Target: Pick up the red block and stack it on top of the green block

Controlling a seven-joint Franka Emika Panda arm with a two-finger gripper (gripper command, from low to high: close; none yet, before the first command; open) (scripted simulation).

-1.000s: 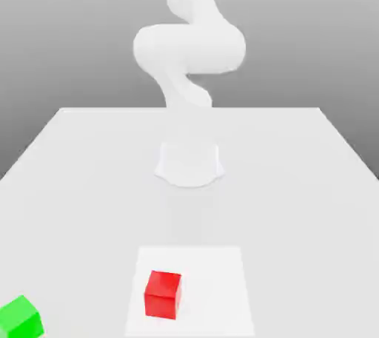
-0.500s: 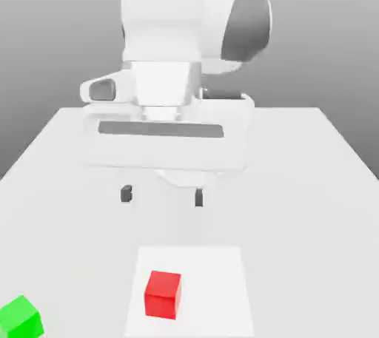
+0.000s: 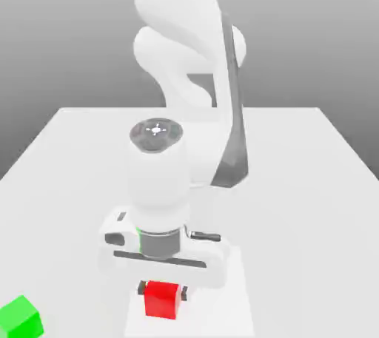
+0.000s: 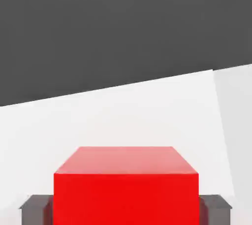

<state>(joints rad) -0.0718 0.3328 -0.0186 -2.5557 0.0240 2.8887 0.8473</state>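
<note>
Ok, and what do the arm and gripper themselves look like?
The arm is smooth white with rounded segments, a dark grey strip along one link and a dark round cap. The gripper has a wide white body with a long dark slot and small, blocky dark fingertips.

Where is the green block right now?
The green block sits at the exterior view's lower left, on the table, left of the white square.

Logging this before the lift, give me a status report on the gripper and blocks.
Gripper shut on red block. Red block at white patch. Green block off to the exterior view's left, clear of gripper.
</note>
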